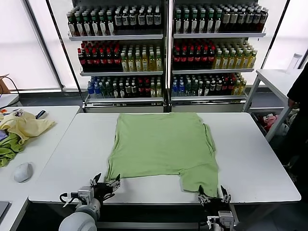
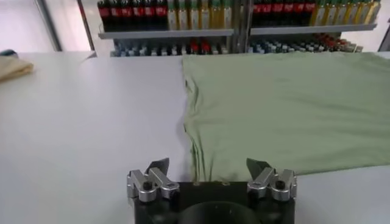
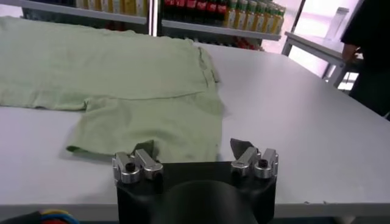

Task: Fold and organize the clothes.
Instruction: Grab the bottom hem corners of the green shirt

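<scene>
The clothes are one light green shirt [image 1: 161,144] spread flat on the white table [image 1: 255,149], and no print shows on it. It lies on the right side of the left wrist view [image 2: 286,109] and the left side of the right wrist view [image 3: 109,67]. My left gripper [image 1: 106,181] is open at the table's near edge, right at the shirt's near left corner; the hem edge lies just ahead of its jaws [image 2: 207,165]. At the near right flap of the shirt, my right gripper [image 1: 211,196] is also open, and the cloth's edge reaches between its fingers [image 3: 192,146]. Neither gripper holds anything.
A second table on the left carries a pale yellow cloth [image 1: 26,125], a darker green cloth [image 1: 9,149] and a white mouse [image 1: 22,172]. Shelves of bottles [image 1: 166,48] stand behind the table. A person in black [image 1: 298,96] stands by a side table [image 1: 281,79] at the right.
</scene>
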